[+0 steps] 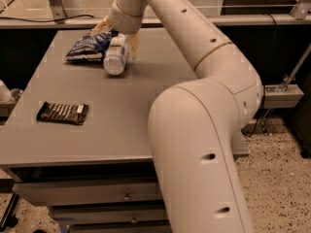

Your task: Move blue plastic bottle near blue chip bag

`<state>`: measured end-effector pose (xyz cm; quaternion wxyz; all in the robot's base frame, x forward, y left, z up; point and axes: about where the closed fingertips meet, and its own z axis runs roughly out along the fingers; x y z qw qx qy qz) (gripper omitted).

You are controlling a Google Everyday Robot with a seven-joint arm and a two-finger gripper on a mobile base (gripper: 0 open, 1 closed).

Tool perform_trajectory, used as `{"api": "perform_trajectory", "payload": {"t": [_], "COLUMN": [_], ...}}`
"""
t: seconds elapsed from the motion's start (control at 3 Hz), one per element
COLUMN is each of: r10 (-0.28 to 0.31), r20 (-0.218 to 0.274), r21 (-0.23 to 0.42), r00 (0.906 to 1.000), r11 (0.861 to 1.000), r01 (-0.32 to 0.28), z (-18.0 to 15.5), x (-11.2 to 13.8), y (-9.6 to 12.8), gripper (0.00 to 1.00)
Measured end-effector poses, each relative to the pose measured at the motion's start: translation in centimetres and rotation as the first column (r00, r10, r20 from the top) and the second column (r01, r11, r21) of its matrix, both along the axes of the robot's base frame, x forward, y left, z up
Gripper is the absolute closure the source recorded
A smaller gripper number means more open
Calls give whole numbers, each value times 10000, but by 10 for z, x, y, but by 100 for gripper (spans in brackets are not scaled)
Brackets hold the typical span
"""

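The blue plastic bottle (115, 57) lies on its side on the grey table (146, 101), its round base towards me. It touches the right end of the crinkled blue chip bag (86, 47) at the far left of the table. My gripper (116, 34) reaches down over the bottle's far end. Its yellowish fingers (133, 41) stand spread on either side of the bottle, the left one over the bag's edge. The jaws look open and slightly apart from the bottle.
A flat black-brown wrapper (62, 113) lies near the table's front left. My large white arm (194, 130) crosses the right half of the table. Drawers (97, 198) sit under the tabletop. A rail and cable run behind the table.
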<state>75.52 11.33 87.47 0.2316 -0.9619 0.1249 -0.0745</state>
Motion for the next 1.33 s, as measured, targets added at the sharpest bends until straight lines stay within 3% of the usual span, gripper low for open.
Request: {"api": "perform_trajectory", "payload": {"t": [0.33, 0.67, 1.0, 1.33], "r10": [-119, -810, -2078, -3236], "r20": [8, -27, 69, 281], "r21": [112, 807, 1944, 3224], "r00": [9999, 9967, 9781, 9458], "r11": [9999, 9934, 9598, 8985], "r01": [119, 809, 2025, 2978], "z": [5, 22, 57, 101], "x": [-3, -7, -15, -34], "y": [-1, -22, -74, -140], "gripper": [0, 0, 0, 0]}}
